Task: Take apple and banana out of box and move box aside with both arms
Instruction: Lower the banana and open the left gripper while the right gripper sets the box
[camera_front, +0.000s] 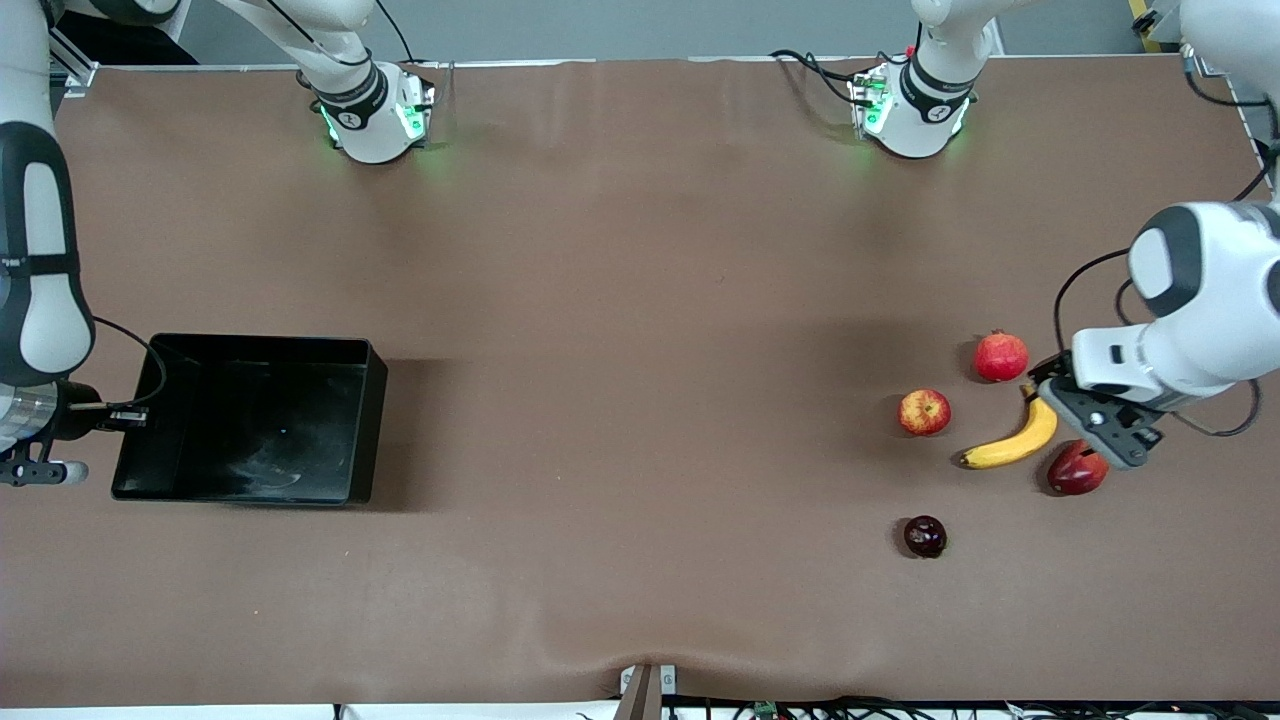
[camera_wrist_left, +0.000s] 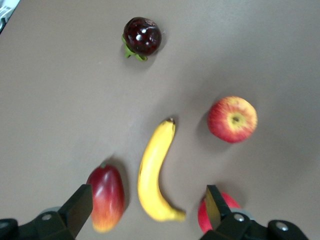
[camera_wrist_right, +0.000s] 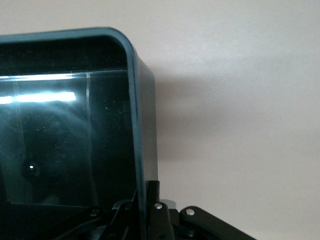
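Note:
The yellow banana (camera_front: 1010, 443) lies on the brown table toward the left arm's end, with the red-and-yellow apple (camera_front: 924, 411) beside it. My left gripper (camera_front: 1078, 420) is open and hangs over the banana's stem end. In the left wrist view its fingers (camera_wrist_left: 75, 210) straddle the banana (camera_wrist_left: 152, 170), and the apple (camera_wrist_left: 232, 119) lies apart. The black tray (camera_front: 370, 420) sits toward the right arm's end. My right gripper (camera_front: 128, 415) is shut on the tray's end wall. In the right wrist view the wall (camera_wrist_right: 145, 125) runs between the jaws of the right gripper (camera_wrist_right: 145, 200).
A red pomegranate (camera_front: 1001, 356) lies just farther from the camera than the banana. A red-orange mango (camera_front: 1076, 469) lies just nearer, partly under the left gripper. A dark purple fruit (camera_front: 925, 536) lies nearest the camera. The tray holds nothing.

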